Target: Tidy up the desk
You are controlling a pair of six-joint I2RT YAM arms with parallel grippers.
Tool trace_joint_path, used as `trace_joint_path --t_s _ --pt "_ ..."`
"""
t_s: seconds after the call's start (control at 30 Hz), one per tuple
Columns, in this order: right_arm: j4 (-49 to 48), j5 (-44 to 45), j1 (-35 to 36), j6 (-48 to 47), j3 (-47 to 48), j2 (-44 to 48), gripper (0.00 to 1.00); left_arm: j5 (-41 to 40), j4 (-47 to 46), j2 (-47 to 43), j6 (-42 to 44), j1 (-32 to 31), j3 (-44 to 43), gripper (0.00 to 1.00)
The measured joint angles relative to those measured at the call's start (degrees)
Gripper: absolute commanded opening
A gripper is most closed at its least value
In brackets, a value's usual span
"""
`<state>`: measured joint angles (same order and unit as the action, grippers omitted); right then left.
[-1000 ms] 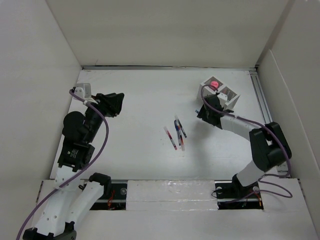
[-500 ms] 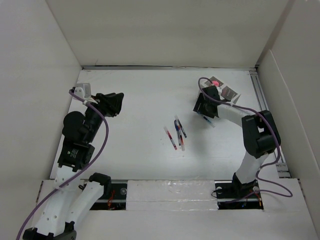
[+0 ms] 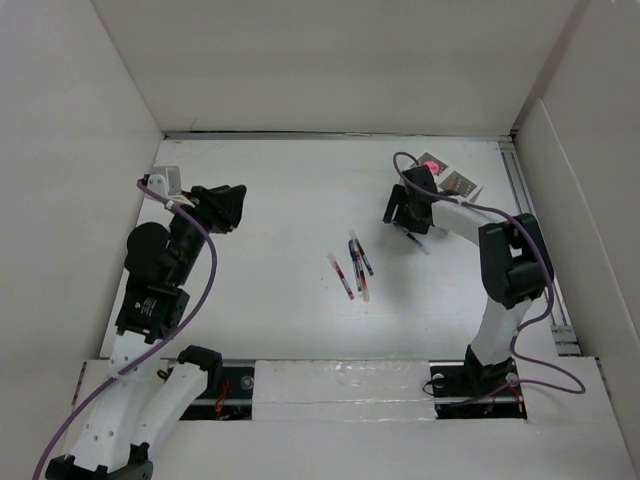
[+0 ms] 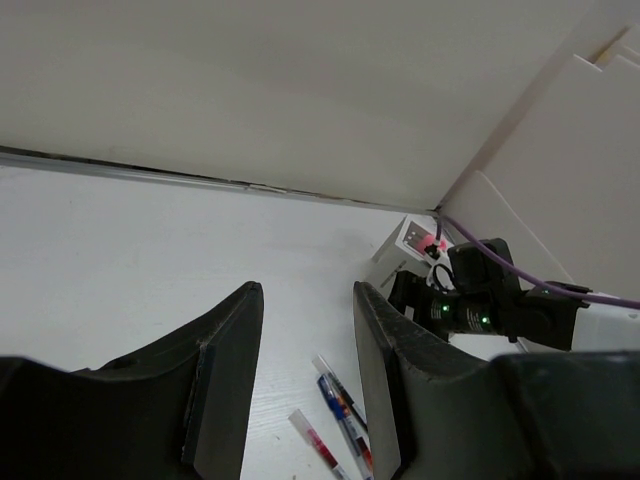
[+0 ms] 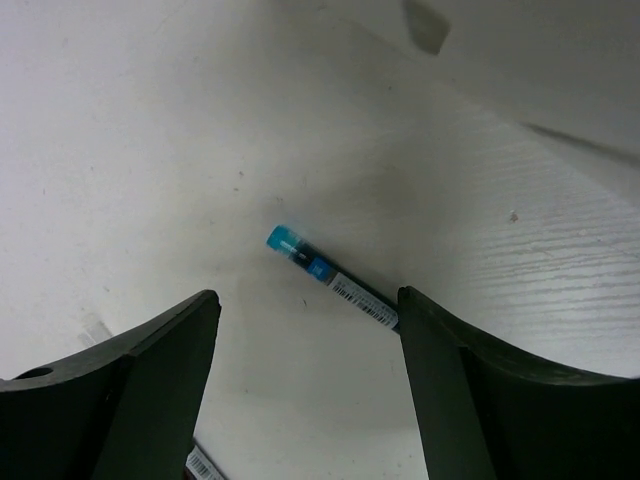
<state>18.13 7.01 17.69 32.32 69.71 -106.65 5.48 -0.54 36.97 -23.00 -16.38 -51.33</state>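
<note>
The desk (image 3: 280, 200), a white tabletop walled on 3 sides, is filling the overhead view. A blue-capped pen (image 5: 335, 282) is lying flat on it towards the far right, near a small white organizer box (image 3: 458, 183). The right end effector (image 5: 305, 300) is hovering over this pen, spread wide and gripping nothing.

The pen is running slantwise between the fingers, closer to the line of their closing than across it. A good pickup is probably calling for a wrist turn so the fingers cross the barrel, then a straight descent onto its middle, since a thin round pen is likely to roll.

Several more pens (image 3: 352, 268) are lying loose mid-desk. The left end effector (image 4: 305, 300) is waiting far left, also spread and empty.

The right arm is covering part of the organizer, but its slots are still showing. A pink item (image 3: 431, 164) on it is too small to identify. The pen's label is unreadable.
</note>
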Motion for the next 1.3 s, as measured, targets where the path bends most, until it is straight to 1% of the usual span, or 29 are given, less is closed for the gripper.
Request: trace_joint_path --t_s 0.1,0.17,0.2,0.27,0.3,0.33,0.5,0.57,0.63,0.7,0.87,0.97,1.03,1.1,1.2,1.3 --pt "0.98 0.35 1.31 -0.20 0.09 0.00 0.77 0.02 0.00 -0.11 0.00 0.00 0.00 0.37" --pt "1.25 0.44 2.47 -0.22 0.09 0.00 0.75 0.02 0.02 -0.37 0.00 0.00 0.00 0.37" --pt "1.27 0.44 3.15 -0.22 -0.02 0.00 0.72 0.02 0.00 -0.46 0.00 0.00 0.00 0.37" --pt "1.22 0.31 4.28 -0.02 -0.66 0.11 0.70 0.02 0.00 -0.72 0.00 0.00 0.00 0.37" --pt "1.16 0.26 4.87 0.07 -1.25 0.13 0.63 0.02 0.00 -0.85 0.00 0.00 0.00 0.37" --pt "1.05 0.42 5.55 0.17 -1.60 0.35 0.60 0.04 -0.02 -0.94 0.00 0.00 0.00 0.37" --pt "0.87 0.96 7.96 0.72 -2.82 1.07 0.56 0.09 -0.02 -1.22 0.00 0.00 0.00 0.37" --pt "0.94 1.16 8.35 0.70 -2.82 1.07 0.57 0.09 -0.02 -1.22 0.00 0.00 0.00 0.37" --pt "0.96 1.42 8.72 0.70 -2.80 1.07 0.65 0.09 -0.02 -1.27 0.00 0.00 0.00 0.37" --pt "0.98 1.99 9.03 0.68 -2.71 1.09 0.75 0.09 -0.02 -1.38 0.00 0.00 0.00 0.37" --pt "1.46 3.17 9.42 0.72 -4.02 3.17 0.76 0.11 -0.02 -1.53 -0.02 0.00 0.00 0.37" --pt "1.99 3.91 9.29 1.81 -6.95 7.96 0.76 0.15 -0.02 -1.51 0.00 0.00 0.00 0.37" --pt "2.01 4.02 9.05 2.78 -8.39 11.17 0.80 0.15 -0.02 -1.53 0.00 0.00 0.00 0.37" --pt "1.90 3.72 8.37 3.61 -9.09 13.07 0.82 0.15 -0.02 -1.53 -0.02 0.00 0.00 0.37" --pt "1.64 2.89 6.69 4.20 -9.46 12.15 0.81 0.22 -0.02 -1.60 -0.02 0.00 0.00 0.37" --pt "1.81 2.89 5.95 4.22 -9.40 8.61 0.79 0.26 -0.02 -1.77 -0.02 0.00 0.00 0.37"
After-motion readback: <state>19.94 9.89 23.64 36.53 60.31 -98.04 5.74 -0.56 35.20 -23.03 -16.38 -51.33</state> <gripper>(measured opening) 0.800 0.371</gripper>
